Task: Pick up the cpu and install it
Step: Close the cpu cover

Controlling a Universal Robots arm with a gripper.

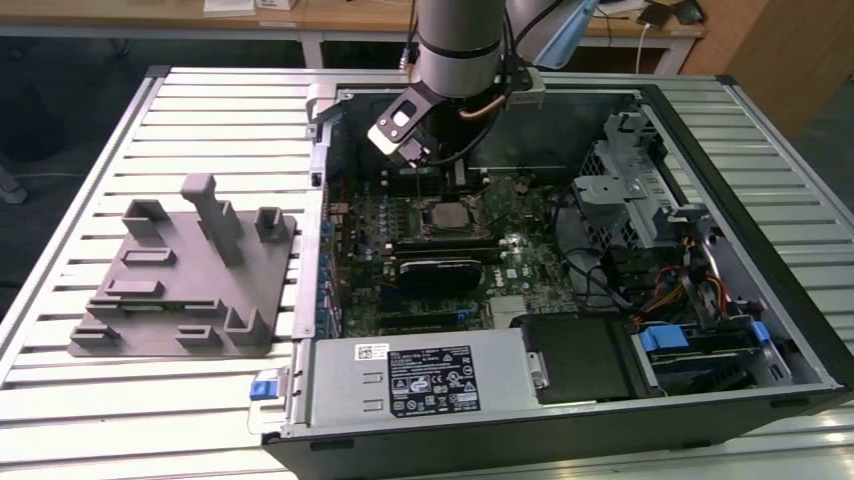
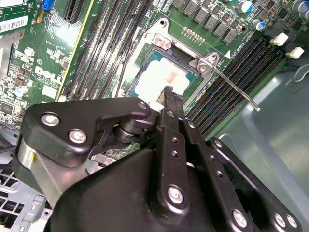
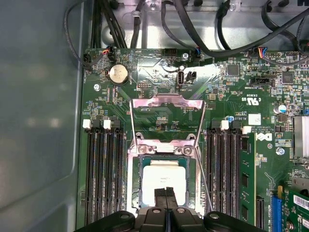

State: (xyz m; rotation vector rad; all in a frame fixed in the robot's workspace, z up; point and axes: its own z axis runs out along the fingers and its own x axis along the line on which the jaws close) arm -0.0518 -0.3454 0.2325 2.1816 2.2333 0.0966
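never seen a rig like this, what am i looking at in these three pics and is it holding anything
A robot arm works over an open computer case lying on a slatted table. One picture is from a camera off the arm; both wrist views come from cameras on the arm, looking at the motherboard. The cpu lies flat in its socket, whose metal cover is folded open. The gripper is just over the cpu, fingers shut, holding nothing. A grey fixture block sits on the table at the exterior view's left.
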